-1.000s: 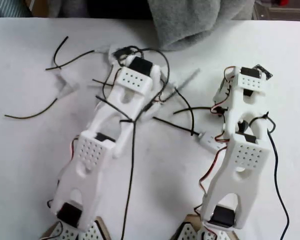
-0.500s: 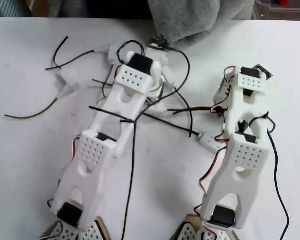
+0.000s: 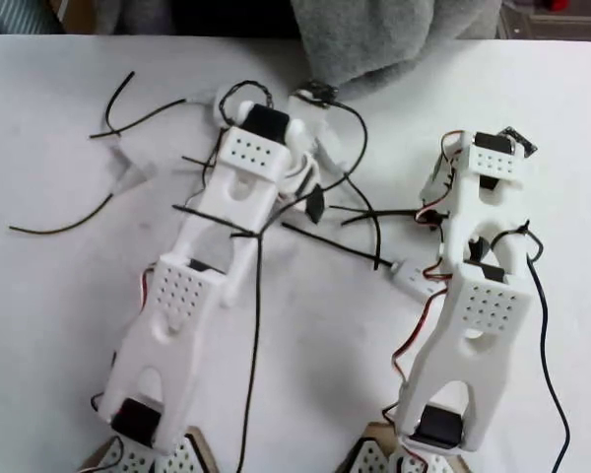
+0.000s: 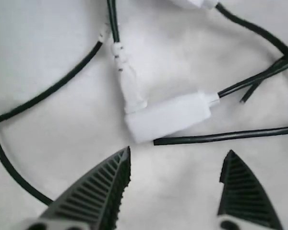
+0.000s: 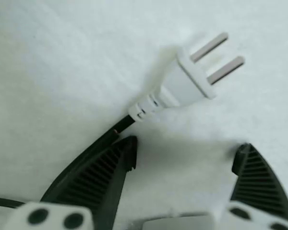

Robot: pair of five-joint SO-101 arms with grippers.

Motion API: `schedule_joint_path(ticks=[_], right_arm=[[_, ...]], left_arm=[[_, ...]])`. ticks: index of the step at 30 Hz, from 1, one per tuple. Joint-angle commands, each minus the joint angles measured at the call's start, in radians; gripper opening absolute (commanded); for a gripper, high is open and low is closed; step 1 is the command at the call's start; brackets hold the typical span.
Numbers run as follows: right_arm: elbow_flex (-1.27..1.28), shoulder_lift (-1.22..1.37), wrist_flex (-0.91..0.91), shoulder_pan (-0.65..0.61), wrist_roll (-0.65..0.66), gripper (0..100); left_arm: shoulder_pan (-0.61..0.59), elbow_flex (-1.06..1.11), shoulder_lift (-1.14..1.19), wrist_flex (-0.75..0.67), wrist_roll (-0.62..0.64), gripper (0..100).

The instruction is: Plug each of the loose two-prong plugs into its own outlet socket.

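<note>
In the left wrist view my left gripper is open, its black ribbed fingers just short of a white outlet block lying flat among black cables. In the right wrist view my right gripper is open close over a white two-prong plug, which lies on the table with bare prongs and a black cord. From above, the left arm stretches to the table's middle back. The right arm is stretched forward, with the white plug beside it.
The white table carries loose black cables at the left and across the middle. A small white piece lies at the left. A grey cloth hangs over the back edge.
The left arm's wrist has turned and its forearm has shifted slightly left, dragging the nearby black cables. The right arm has kept still.
</note>
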Motion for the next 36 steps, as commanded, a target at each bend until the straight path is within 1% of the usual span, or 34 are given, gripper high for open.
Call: schedule_joint_path(ticks=[1,7,8,11,13,16,19,23,28,31,34,36], right_arm=[[-0.006,-0.001,-0.019,-0.002,0.008,32.6],[-0.006,-0.001,-0.019,-0.002,0.008,32.6],[-0.006,-0.001,-0.019,-0.002,0.008,32.6],[-0.006,-0.001,-0.027,-0.002,0.011,32.6],[-0.006,-0.001,-0.025,-0.002,0.011,32.6],[-0.006,-0.001,-0.025,-0.002,0.011,32.6],[-0.006,-0.001,-0.025,-0.002,0.011,32.6],[-0.006,-0.001,-0.027,-0.004,0.011,32.6],[-0.006,-0.001,-0.035,-0.004,0.012,32.6],[-0.006,-0.001,-0.035,-0.004,0.012,32.6],[-0.006,-0.001,-0.035,-0.004,0.012,32.6],[-0.006,-0.001,-0.035,-0.004,0.012,32.6]], left_arm=[[0.03,-0.057,-0.031,0.003,-0.083,30],[0.105,-0.068,-0.044,0.011,-0.112,30],[0.12,-0.068,-0.044,0.011,-0.144,30],[0.153,-0.068,-0.044,0.009,-0.331,30],[0.148,-0.068,-0.044,-0.002,-0.451,27],[0.099,-0.066,-0.033,-0.012,-0.618,21],[0.036,-0.066,-0.035,-0.014,-0.721,19],[-0.002,-0.069,-0.044,-0.034,-0.783,21],[0.007,-0.08,-0.03,-0.055,-0.79,31],[0.004,-0.066,-0.03,-0.115,-0.792,31],[0.007,-0.006,-0.03,-0.152,-0.867,31],[0.016,0.049,-0.03,-0.192,-0.893,31]])
